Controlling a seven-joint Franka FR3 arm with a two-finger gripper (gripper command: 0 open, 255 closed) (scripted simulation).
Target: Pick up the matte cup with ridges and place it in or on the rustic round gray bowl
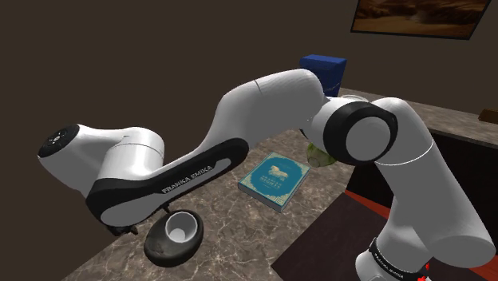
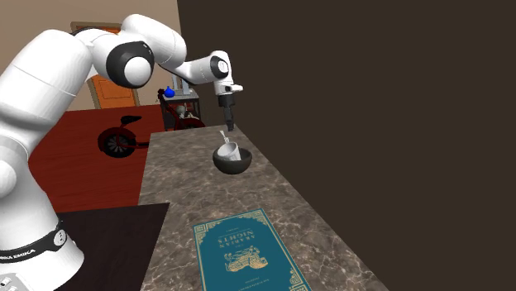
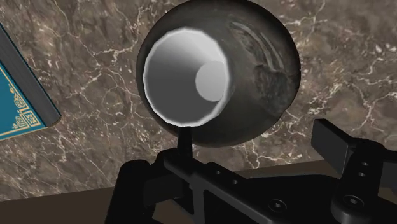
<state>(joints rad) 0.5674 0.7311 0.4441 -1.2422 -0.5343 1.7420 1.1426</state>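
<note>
Cup: pale, plain-looking cup lies tipped inside the dark round bowl, mouth turned up toward the hand. It probably leans on the wall because the curved inside offers no flat seat.
Bowl: stands on the marbled counter, near its edge.
Gripper: gripper hangs above the bowl, pointing down, clear of the rim.
Jaws: wide apart, clasping nothing, touching neither cup nor bowl.
Progress: the placing looks done.
Book: teal book lies flat, well apart from the bowl.
</note>
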